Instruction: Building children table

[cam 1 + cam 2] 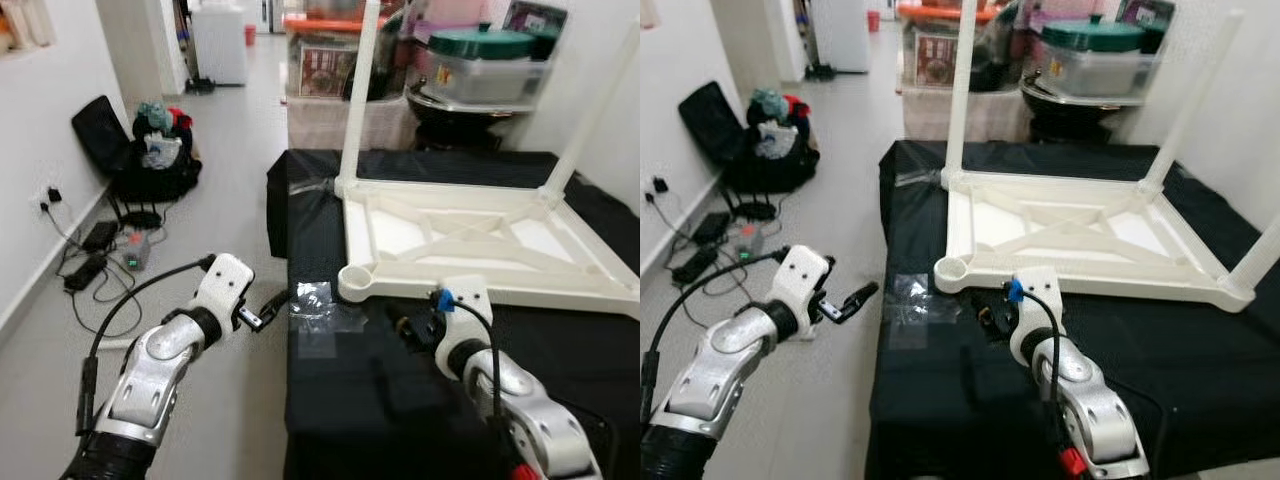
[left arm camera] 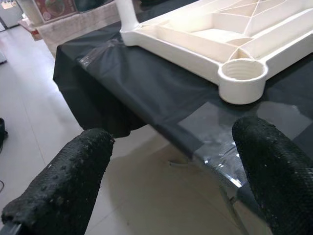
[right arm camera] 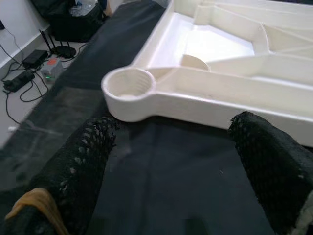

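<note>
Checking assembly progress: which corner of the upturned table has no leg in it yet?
The near-left corner socket, closest to the right hand: an open ring. The other three corners of the white table have legs standing up.

Cream-white moulded plastic table top (image 1: 480,240), upturned, with matching cream-white round legs (image 1: 358,95). It lies on a matte black cloth cover (image 1: 400,400). Clear glossy tape patches (image 1: 312,300) show grey against the black. Left gripper (image 2: 171,171): black, dimpled texture; right gripper (image 3: 171,161): black, mesh-like texture. Silver arms, white wrist housings. Blue clip (image 1: 444,298) on the right wrist. Pale grey floor (image 1: 220,220). Dark green lid (image 1: 482,42) on a translucent grey plastic tub.
</note>
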`<state>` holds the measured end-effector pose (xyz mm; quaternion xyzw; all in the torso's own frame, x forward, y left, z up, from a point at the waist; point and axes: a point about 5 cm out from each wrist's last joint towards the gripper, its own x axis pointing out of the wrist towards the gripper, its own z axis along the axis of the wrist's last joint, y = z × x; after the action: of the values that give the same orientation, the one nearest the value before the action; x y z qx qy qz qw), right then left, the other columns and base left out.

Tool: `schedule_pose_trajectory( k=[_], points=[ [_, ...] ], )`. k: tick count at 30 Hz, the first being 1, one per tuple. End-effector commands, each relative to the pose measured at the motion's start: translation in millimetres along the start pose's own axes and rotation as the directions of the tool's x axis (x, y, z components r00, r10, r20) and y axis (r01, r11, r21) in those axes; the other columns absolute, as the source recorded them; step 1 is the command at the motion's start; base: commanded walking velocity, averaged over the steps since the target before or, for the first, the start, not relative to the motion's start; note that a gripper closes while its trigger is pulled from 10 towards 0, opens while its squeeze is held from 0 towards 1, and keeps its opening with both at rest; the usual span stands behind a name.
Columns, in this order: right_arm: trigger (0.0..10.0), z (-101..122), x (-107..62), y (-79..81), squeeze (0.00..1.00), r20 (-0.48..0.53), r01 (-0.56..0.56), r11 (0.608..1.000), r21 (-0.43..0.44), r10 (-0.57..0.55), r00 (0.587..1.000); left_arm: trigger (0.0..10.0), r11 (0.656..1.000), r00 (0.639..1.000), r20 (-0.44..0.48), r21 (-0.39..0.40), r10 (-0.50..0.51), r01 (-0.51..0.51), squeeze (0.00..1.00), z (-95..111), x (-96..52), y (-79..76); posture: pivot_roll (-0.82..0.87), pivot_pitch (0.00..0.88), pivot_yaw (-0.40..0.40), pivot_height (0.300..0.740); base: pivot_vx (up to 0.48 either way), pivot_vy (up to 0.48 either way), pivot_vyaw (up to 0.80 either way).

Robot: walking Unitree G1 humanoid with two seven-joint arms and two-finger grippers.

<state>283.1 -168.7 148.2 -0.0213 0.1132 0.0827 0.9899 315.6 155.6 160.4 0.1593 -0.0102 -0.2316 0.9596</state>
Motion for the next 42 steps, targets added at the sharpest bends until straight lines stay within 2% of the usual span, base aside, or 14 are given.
schedule_pose_trajectory(
  k=[1, 5, 14, 42],
  points=[
    [10.0, 0.7, 0.4, -4.5, 0.00, 0.006, 0.018, 1.000, 0.006, -0.018, 1.000, 10.0, 1.000, 1.000, 0.007, 0.003, -0.011, 0.011, 0.00, 1.7, 1.8, -2.0, 0.07, 0.000, -0.077, 0.740, 0.000, 0.000, 0.00],
    [10.0, 1.7, 1.8, -4.5, 0.00, 0.009, 0.022, 1.000, 0.000, -0.022, 1.000, 10.0, 1.000, 1.000, 0.018, 0.001, -0.011, 0.011, 0.00, 3.3, 2.6, -2.4, 0.07, 0.000, -0.075, 0.740, 0.000, 0.000, -0.14],
    [10.0, 1.6, 2.9, -5.9, 0.00, 0.006, 0.024, 1.000, 0.004, -0.024, 1.000, 10.0, 1.000, 1.000, 0.006, -0.014, -0.021, 0.021, 0.00, 1.6, 3.5, -4.7, 0.07, 0.000, -0.079, 0.740, 0.000, 0.111, -0.76],
    [10.0, 3.5, 3.0, -7.3, 0.00, 0.015, 0.014, 1.000, 0.010, -0.014, 1.000, 10.0, 0.999, 1.000, 0.006, -0.023, -0.024, 0.024, 0.00, 1.8, 4.8, -6.6, 0.07, 0.000, -0.081, 0.740, 0.000, 0.480, -0.80]
  ],
)
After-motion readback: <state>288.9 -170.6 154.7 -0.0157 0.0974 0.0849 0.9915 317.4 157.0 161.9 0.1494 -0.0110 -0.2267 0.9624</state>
